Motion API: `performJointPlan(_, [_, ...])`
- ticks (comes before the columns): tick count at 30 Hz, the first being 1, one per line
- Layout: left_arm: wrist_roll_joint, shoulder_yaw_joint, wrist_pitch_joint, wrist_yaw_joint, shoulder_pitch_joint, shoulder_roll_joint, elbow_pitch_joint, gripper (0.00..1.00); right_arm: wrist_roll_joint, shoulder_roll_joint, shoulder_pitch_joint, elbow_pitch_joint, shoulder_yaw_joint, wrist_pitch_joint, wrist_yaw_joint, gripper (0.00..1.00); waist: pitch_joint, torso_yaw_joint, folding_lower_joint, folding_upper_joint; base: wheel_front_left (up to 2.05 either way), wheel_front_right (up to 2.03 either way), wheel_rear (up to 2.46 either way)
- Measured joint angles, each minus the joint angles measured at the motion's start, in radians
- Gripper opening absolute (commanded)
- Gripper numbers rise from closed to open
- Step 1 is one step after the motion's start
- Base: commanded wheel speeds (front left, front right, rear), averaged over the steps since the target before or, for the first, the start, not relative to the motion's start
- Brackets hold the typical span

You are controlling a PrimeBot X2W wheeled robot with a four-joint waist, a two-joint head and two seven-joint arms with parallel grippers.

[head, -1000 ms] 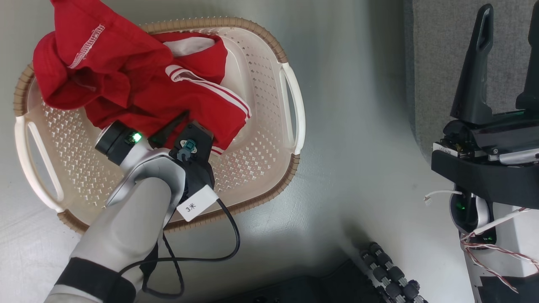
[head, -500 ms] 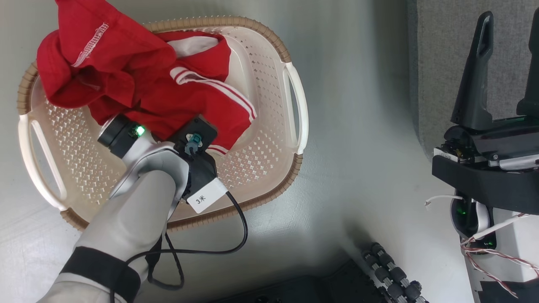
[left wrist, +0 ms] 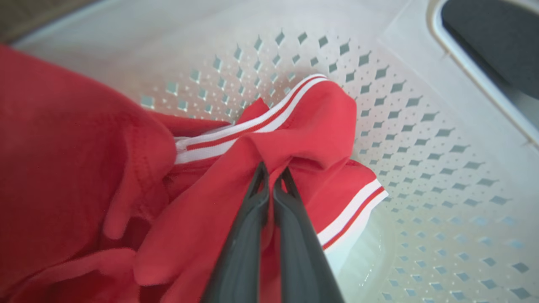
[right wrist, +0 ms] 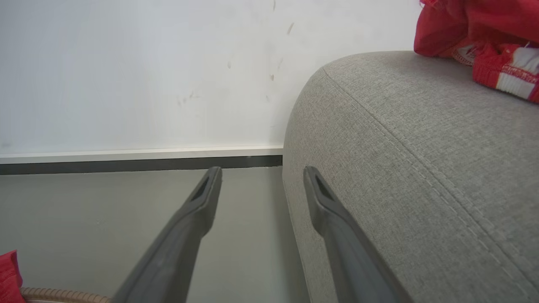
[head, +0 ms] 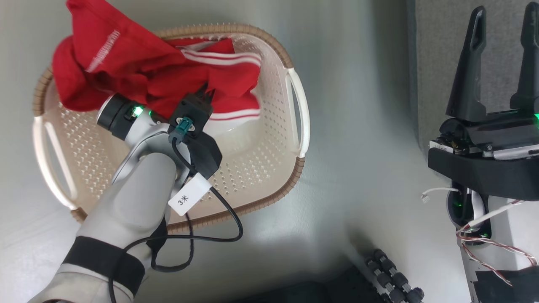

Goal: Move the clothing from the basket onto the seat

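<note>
Floor (head: 358,126) bare between basket (head: 301,113) and seat (head: 433,50); clothing (head: 147,71) crowds basket's left, right part free.

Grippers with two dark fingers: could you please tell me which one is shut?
The left gripper, pinching bright red soft fabric clothing inside the cream perforated plastic basket; the right gripper is open, empty.
</note>
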Motion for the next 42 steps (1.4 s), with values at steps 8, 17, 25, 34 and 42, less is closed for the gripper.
performJointPlan(8, [-0.04, 0.016, -0.012, -0.016, 0.061, -0.007, -0.065, 0.0, 0.0, 0.001, 0.005, 0.077, -0.015, 0.0, 0.01, 1.0, -0.082, 0.02, -0.0001, 0.0001, 0.0, 0.0, 0.0])
performJointPlan(17, [-0.075, 0.027, -0.012, -0.028, 0.147, -0.011, -0.181, 0.0, 0.0, -0.002, 0.033, 0.151, -0.033, 0.0, 0.026, 1.0, -0.189, 0.045, -0.0001, 0.0, 0.0, 0.0, 0.0])
performJointPlan(25, [-0.127, 0.06, -0.012, -0.035, 0.248, -0.011, -0.309, 0.0, 0.0, -0.004, 0.073, 0.215, -0.043, 0.0, 0.036, 1.0, -0.304, 0.071, -0.0002, -0.0001, 0.0, 0.0, 0.0])
performJointPlan(34, [-0.17, 0.117, -0.012, -0.035, 0.332, 0.002, -0.431, 0.0, 0.0, -0.005, 0.09, 0.279, -0.047, 0.0, 0.059, 1.0, -0.438, 0.093, -0.0003, -0.0001, 0.0, 0.0, 0.0])
performJointPlan(42, [-0.181, 0.152, -0.012, -0.043, 0.332, 0.031, -0.504, 0.0, 0.0, -0.004, 0.086, 0.342, -0.028, 0.0, 0.088, 1.0, -0.558, 0.106, -0.0001, -0.0001, 0.0, 0.0, 0.0])
